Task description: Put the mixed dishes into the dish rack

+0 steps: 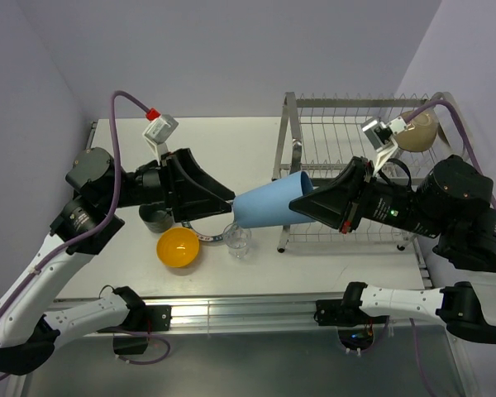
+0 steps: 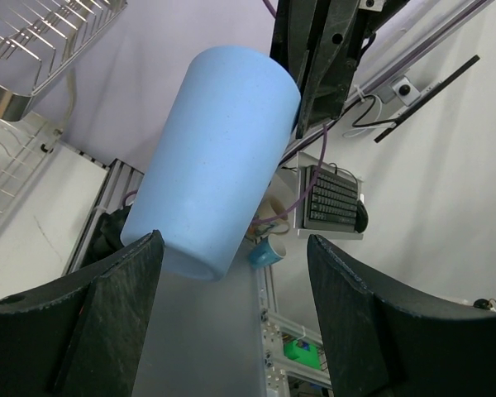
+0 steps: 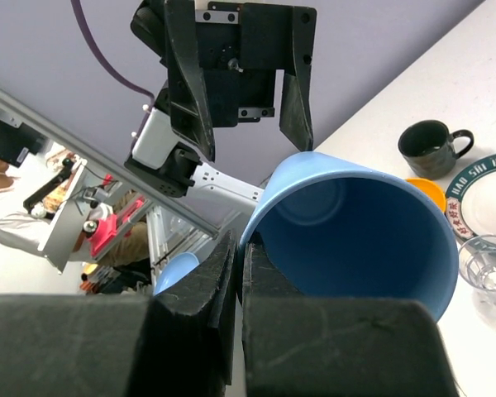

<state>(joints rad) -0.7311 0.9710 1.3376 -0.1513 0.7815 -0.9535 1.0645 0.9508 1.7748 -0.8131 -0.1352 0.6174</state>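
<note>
Nearest, on the desk [image 1: 231, 149], stood the small orange bowl [image 1: 178, 247] and, just to its right, the clear glass [image 1: 237, 240]. Behind them the dark mug [image 1: 155, 218] and the white plate with teal lettered rim [image 3: 489, 198] lay largely hidden beneath the left arm. Above these, the light blue tumbler [image 1: 269, 203] hung on its side over the desk, mouth to the right. The right fingers [image 1: 326, 201] were clenched on its rim, one inside and one outside the wall. The left fingers [image 1: 205, 192] were spread wide on either side of its base; contact could not be determined. To the far right stood the dish rack [image 1: 331, 124], with the beige bowl [image 1: 419, 131] in its upper tier.
</note>
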